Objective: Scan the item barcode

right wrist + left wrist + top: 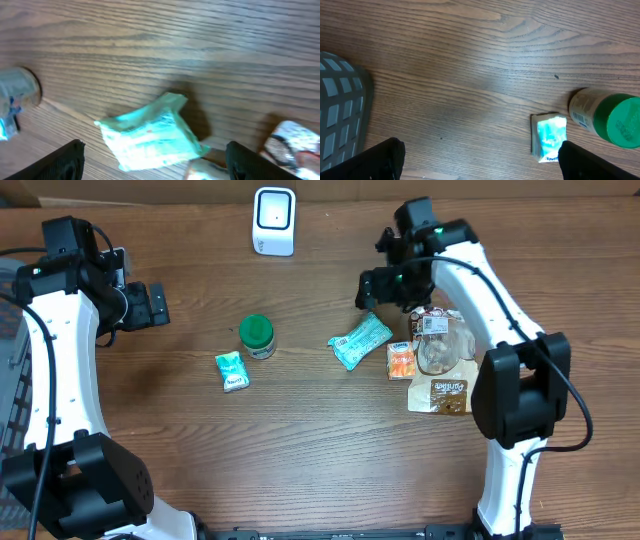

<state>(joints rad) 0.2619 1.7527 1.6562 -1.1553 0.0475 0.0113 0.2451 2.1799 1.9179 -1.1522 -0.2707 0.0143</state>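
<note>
Robot test bench arranged as a shop checkout: wood-grain surface (300,440), white scanner (274,221) standing on it, packaged groceries (362,340) in front of the scanner.

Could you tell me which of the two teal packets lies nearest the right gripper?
The larger teal packet, close beneath the open right gripper; the smaller teal packet lies far off beside the green-lidded jar.
</note>
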